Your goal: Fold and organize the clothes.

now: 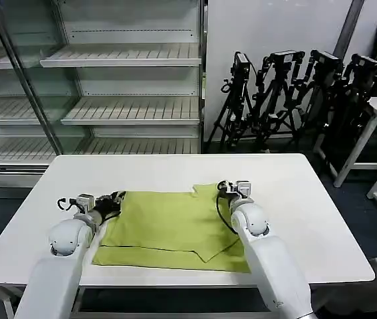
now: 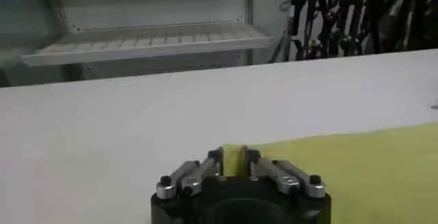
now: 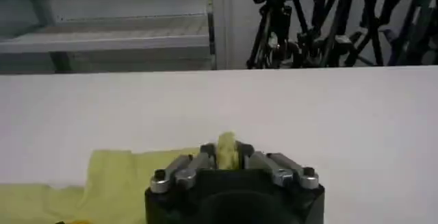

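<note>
Lime-green fabric is what both arms are busy with: the T-shirt (image 1: 171,229) lies flat on the white tabletop (image 1: 308,199), partly folded by the look of it, with a layer doubled over near the front edge and a sleeve or corner sticking up at the far right. The left end effector (image 1: 115,201) sits at the shirt's far-left corner, and in the left wrist view its fingers (image 2: 216,158) are pinched nearly together right on the fabric edge. The right end effector (image 1: 228,191) is at the far-right corner, and the right wrist view shows a little bunch of green squeezed between its closed fingers (image 3: 207,153), so it clearly has hold of cloth. My guess is we're mid-fold, both far corners gripped. Next move probably needs both arms pulling that far edge taut sideways and then letting go, or the fold goes crooked. As for containers, none on the tabletop; the shelves (image 1: 128,109) behind sit bare, and tripods (image 1: 288,93) stand off to the right.
</note>
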